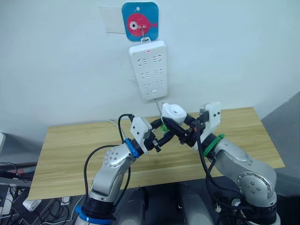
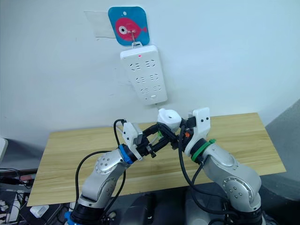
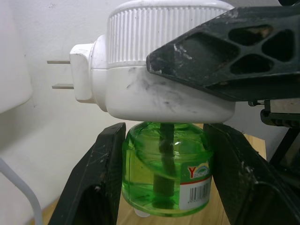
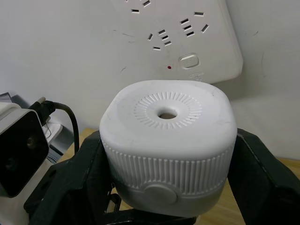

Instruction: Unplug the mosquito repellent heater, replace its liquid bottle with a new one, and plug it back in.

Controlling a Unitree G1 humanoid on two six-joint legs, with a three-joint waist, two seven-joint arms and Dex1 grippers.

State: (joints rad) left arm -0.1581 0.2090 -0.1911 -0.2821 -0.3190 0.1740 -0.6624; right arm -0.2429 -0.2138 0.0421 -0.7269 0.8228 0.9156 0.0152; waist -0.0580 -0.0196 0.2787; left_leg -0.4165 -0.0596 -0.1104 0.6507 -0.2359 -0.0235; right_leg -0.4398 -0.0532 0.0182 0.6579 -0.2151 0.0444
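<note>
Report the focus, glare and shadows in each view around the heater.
Left wrist view: the mosquito repellent heater and green liquid bottle are sharp, the wall behind soft, with highlights on the bottle glass. Right wrist view: the heater's vent top is crisp and evenly lit, without glare; the power strip behind is slightly softer. Left eye view: diffuse light, with a faint shadow beside the power strip.

Head cams overhead, wrist cams close (heater (image 4: 168, 150))

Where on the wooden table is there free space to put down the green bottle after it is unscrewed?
The table is bare on the robot's left, out to its left edge, and on the right, past the right gripper. The middle is crowded: both grippers meet there around the heater and green bottle, under the power strip.
</note>
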